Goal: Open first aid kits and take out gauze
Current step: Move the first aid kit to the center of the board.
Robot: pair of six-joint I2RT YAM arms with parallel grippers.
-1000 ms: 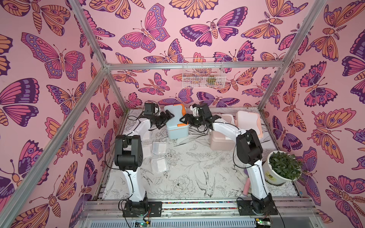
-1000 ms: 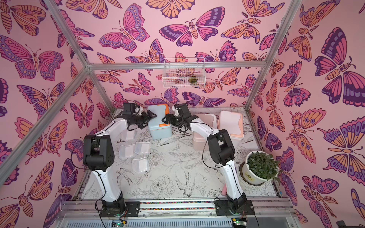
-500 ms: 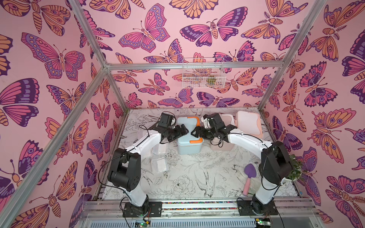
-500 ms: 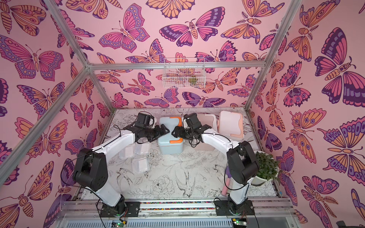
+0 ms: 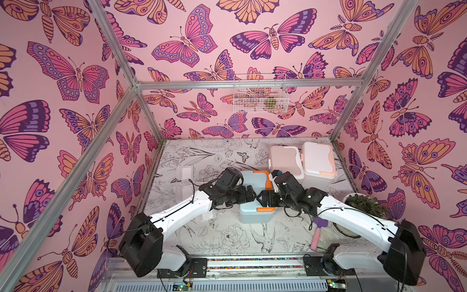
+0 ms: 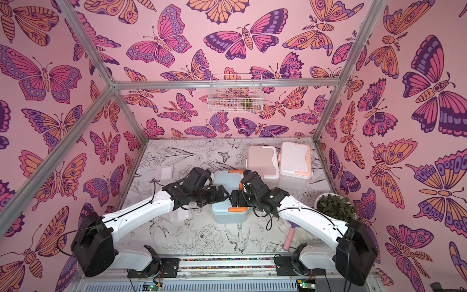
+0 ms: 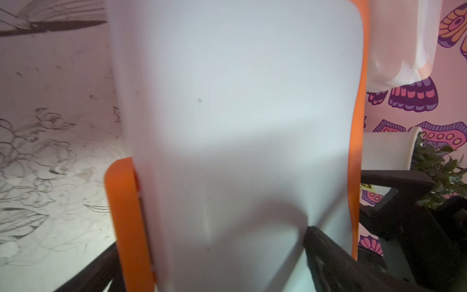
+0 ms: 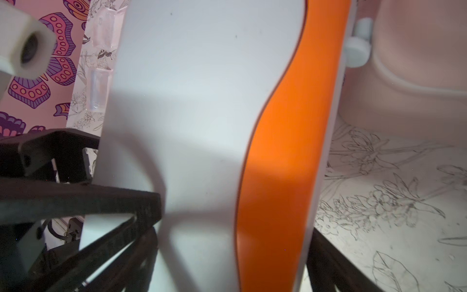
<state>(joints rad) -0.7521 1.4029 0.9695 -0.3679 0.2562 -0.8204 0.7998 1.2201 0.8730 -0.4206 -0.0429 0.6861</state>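
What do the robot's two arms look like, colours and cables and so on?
Both the left arm and right arm have smooth white links, bulky black joint housings, and black wrists and jaws. Thin black cables loop loosely along each.

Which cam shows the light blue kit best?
The top views: the light blue kit shows corner to corner, lid down, middle partly hidden. Wrist views give only blurred close-ups of its lid and orange trim.
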